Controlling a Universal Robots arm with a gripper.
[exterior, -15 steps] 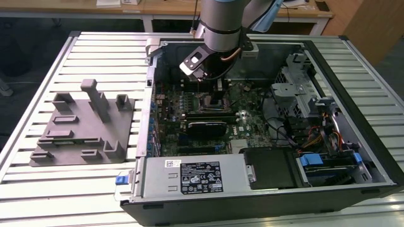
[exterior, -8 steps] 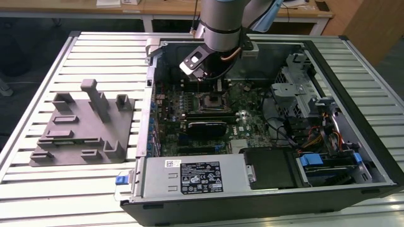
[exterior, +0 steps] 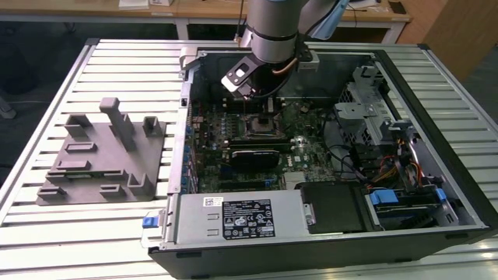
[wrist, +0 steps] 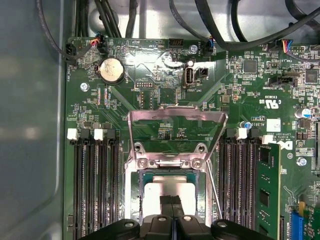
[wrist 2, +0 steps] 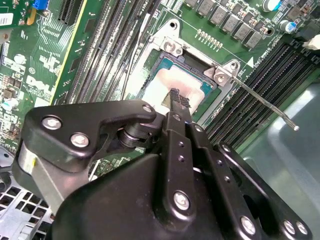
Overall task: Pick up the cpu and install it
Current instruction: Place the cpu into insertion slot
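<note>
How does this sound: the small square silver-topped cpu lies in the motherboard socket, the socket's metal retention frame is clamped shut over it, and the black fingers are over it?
Not quite. In the first wrist view the metal retention frame stands hinged open, leaving the small square silver-topped cpu uncovered. The rest holds: the black fingers are over it.

cpu (wrist 2: pixel 159 86) partly hidden behind the fingers (wrist 2: pixel 176 98) in the second wrist view, contact between them unclear
</note>
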